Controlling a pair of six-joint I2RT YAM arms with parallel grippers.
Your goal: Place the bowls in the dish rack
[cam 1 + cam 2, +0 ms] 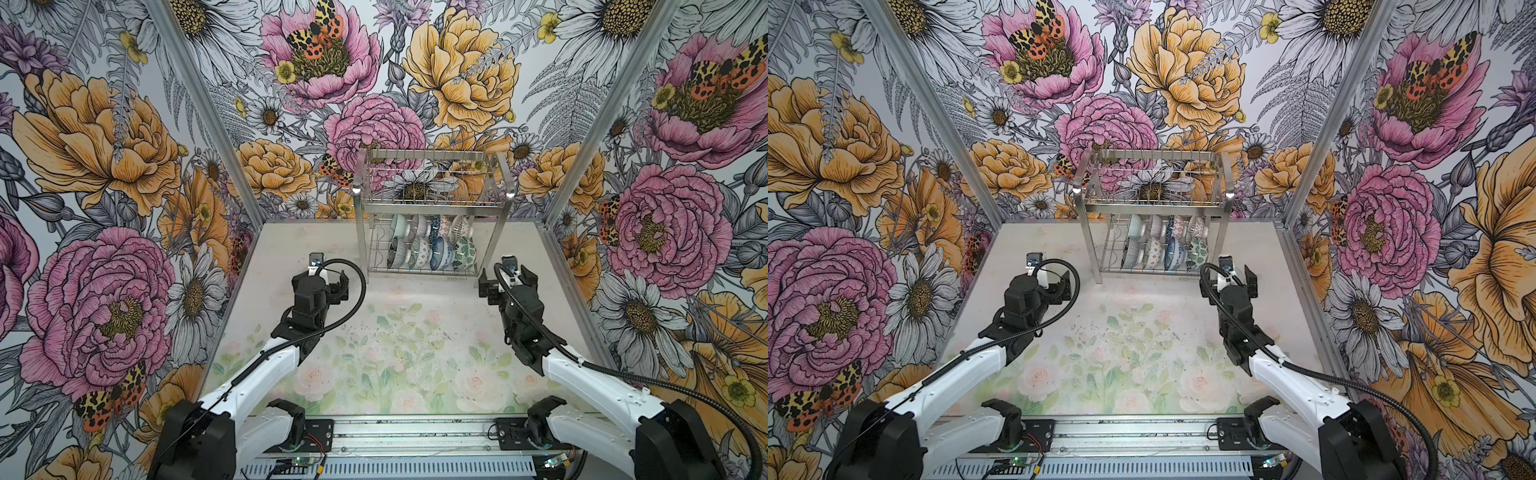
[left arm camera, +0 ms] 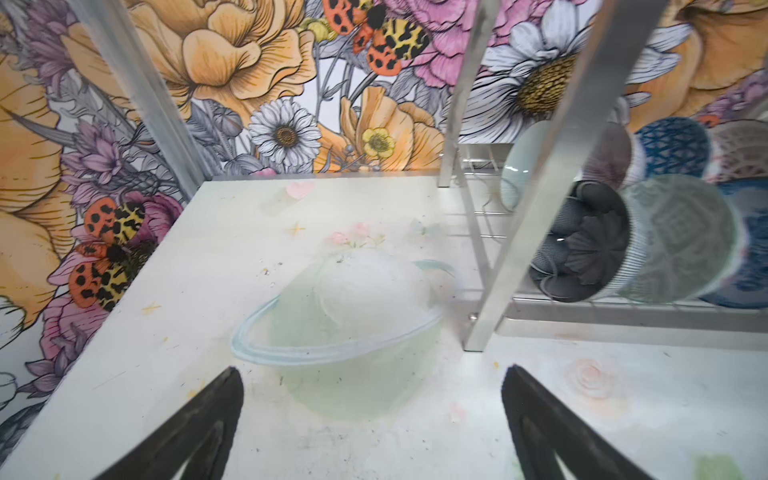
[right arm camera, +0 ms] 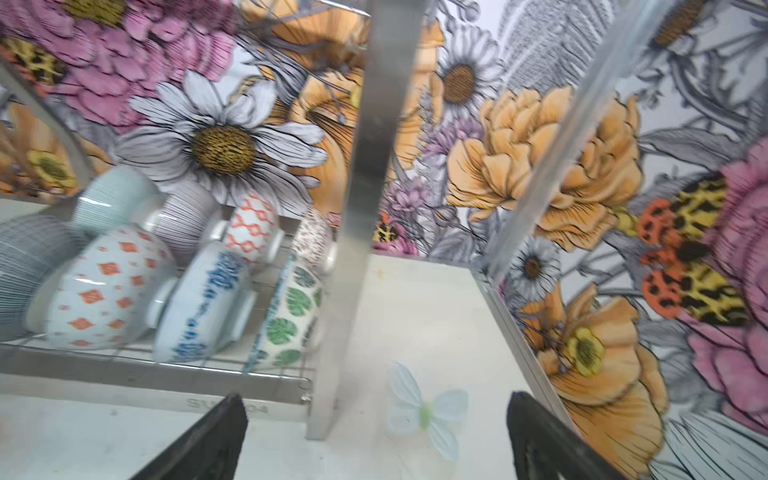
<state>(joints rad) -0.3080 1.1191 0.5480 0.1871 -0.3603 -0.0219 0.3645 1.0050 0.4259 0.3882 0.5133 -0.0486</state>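
bowls [image 1: 430, 249]: stood on edge in lower tier of rack [image 1: 360, 232] | left gripper [image 2: 372, 372]: wide open, empty | right gripper [image 3: 376, 401]: wide open, empty

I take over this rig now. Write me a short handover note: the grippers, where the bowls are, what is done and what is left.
Left gripper: fingers open, empty, over the table near the dish rack, at its left front leg.
Right gripper: fingers open, empty, near the right front leg.
Bowls: eight, on edge in two rows of four, all in the lower tier; the upper basket holds none.
Done: loading looks complete; no bowl shows on the table.
Left: probably only drawing both arms back.
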